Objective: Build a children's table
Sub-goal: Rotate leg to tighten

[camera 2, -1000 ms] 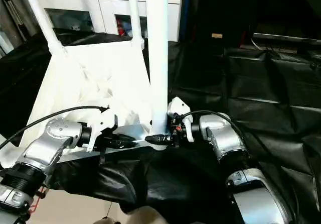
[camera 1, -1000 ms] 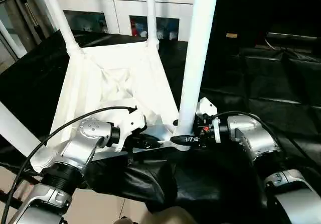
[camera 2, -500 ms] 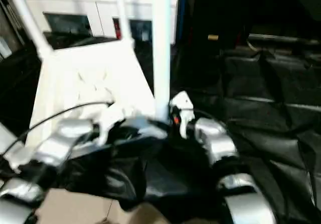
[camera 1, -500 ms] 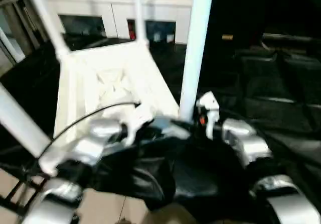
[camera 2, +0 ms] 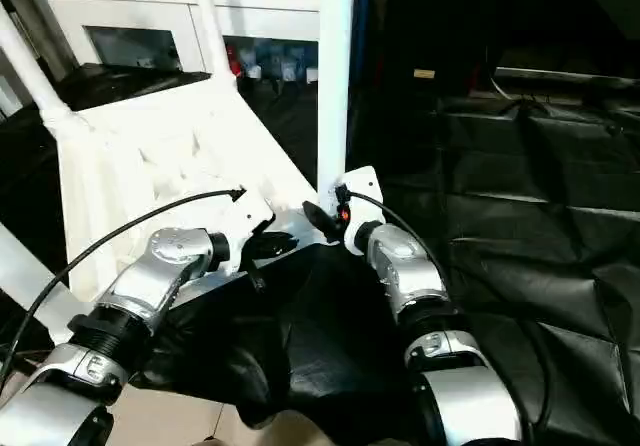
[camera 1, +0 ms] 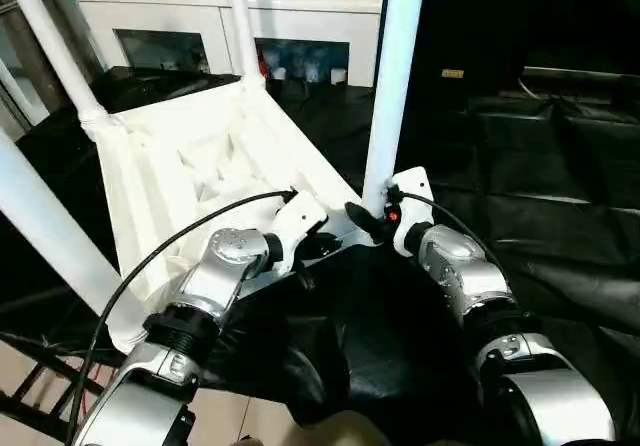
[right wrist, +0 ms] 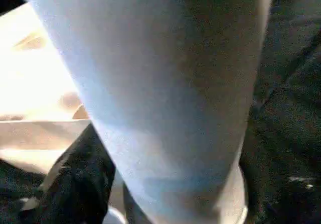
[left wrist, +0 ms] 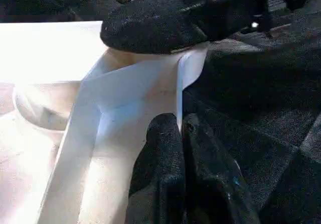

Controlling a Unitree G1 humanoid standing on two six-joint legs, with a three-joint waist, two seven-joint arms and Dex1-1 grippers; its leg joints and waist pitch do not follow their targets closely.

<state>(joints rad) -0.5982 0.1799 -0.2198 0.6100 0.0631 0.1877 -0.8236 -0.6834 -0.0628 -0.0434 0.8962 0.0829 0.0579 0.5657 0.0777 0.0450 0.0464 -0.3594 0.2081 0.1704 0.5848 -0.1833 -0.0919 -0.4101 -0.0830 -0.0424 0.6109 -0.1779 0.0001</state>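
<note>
The white tabletop (camera 1: 190,166) lies upside down and tilted, ribbed underside up, on black sheeting. Its white legs stand up out of the corner sockets: one far left (camera 1: 50,46), one at the back (camera 1: 240,16), one near left (camera 1: 40,226), one near right. My left gripper (camera 1: 318,249) is shut on the thin near rim (left wrist: 188,73), with both black fingertips (left wrist: 165,133) pinching it. My right gripper (camera 1: 368,221) is shut on the base of the near right leg (camera 1: 393,86). That leg (right wrist: 165,83) looms large in the right wrist view, with one black finger (right wrist: 75,184) beside it.
A white cabinet with glass doors (camera 1: 200,26) stands behind the tabletop. Crumpled black sheeting (camera 1: 520,166) covers the surface to the right and in front. A strip of light floor (camera 1: 240,416) shows below the sheet's near edge.
Both grippers have moved with the tabletop's near edge. My right forearm has swung in under the leg. The view has shifted too.
</note>
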